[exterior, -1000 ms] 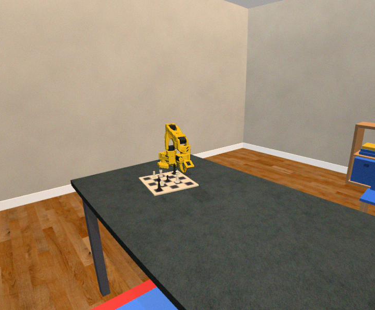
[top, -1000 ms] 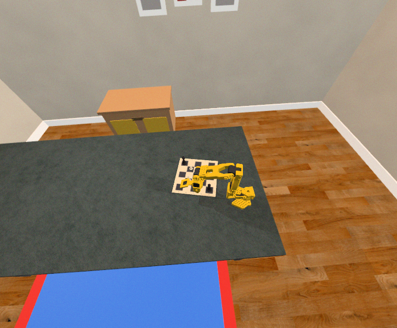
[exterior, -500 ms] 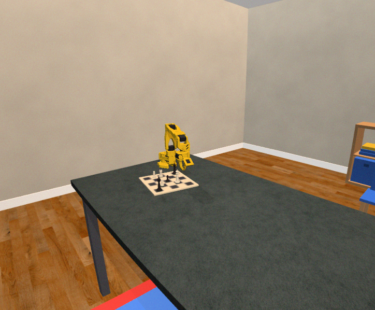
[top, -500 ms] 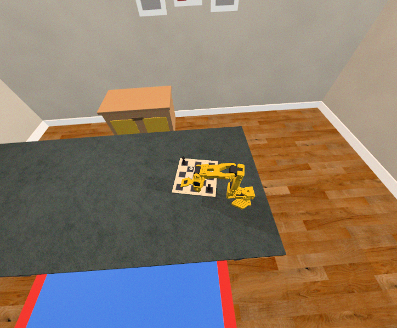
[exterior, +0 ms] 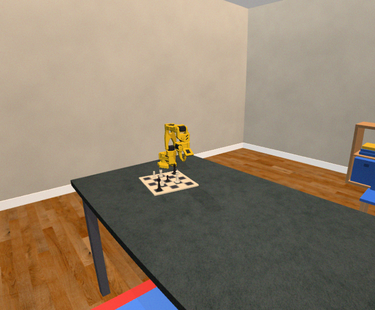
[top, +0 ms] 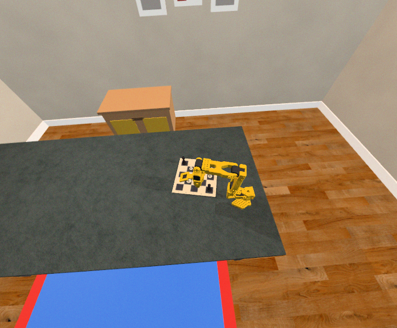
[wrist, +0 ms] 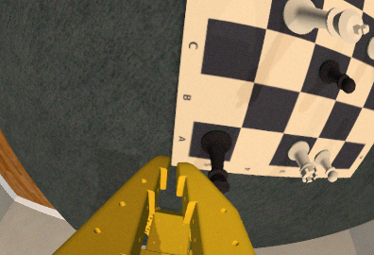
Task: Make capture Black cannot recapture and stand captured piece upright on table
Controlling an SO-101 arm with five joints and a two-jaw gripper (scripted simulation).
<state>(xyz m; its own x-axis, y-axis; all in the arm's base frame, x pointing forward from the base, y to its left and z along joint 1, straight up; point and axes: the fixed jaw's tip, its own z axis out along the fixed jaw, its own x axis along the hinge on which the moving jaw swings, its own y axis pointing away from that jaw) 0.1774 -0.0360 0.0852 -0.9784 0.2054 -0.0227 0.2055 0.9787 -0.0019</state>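
Note:
The small chessboard (top: 191, 173) lies on the dark table beside the yellow arm; it also shows in the exterior view (exterior: 168, 182) and in the wrist view (wrist: 277, 53). My gripper (wrist: 172, 171) is shut with nothing between its fingers and hangs above the board's lettered edge, near the A corner. A black piece (wrist: 216, 155) stands on the dark corner square just right of the fingertips. Further in stand a black pawn (wrist: 335, 75), a tall white piece (wrist: 323, 21), and white pieces (wrist: 312, 161) at the near edge. A tall black piece (exterior: 158, 184) stands at the board's front corner in the exterior view.
The arm's base (top: 241, 196) sits on the table right of the board, close to the table's right edge. A wooden cabinet (top: 137, 109) stands behind the table. A shelf with blue boxes (exterior: 374, 156) stands far to the right.

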